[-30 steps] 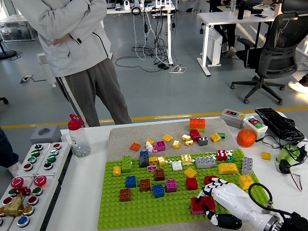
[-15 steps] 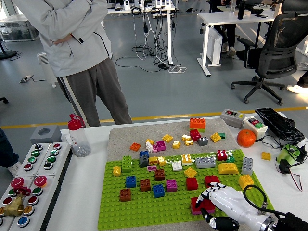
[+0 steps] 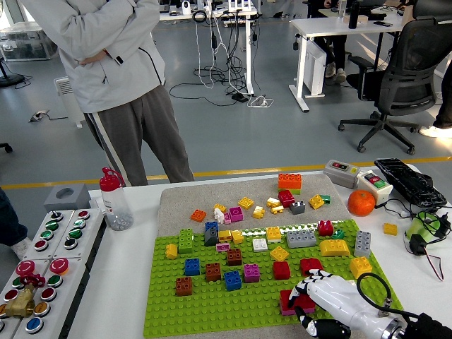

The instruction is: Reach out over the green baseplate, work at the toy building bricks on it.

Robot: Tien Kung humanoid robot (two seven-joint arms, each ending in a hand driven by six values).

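Observation:
The green baseplate (image 3: 212, 304) lies on a grey mat and carries several bricks: blue (image 3: 191, 266), brown (image 3: 183, 285), pink (image 3: 251, 272), red (image 3: 282, 270) and others. At its near right corner my right hand (image 3: 305, 305), white with black joints, has its fingers curled around a red brick (image 3: 291, 301) that sits on the plate. More loose bricks, among them an orange one (image 3: 289, 181), lie on the mat behind the plate. My left hand is out of view.
A person stands at the far side with arms folded. A clear bottle with a red cap (image 3: 114, 200) is left of the mat, and a button panel (image 3: 42, 265) at far left. An orange (image 3: 361, 203), switch boxes (image 3: 357, 177) and cables sit to the right.
My right hand has stayed on the red brick. The bricks and the person have not moved.

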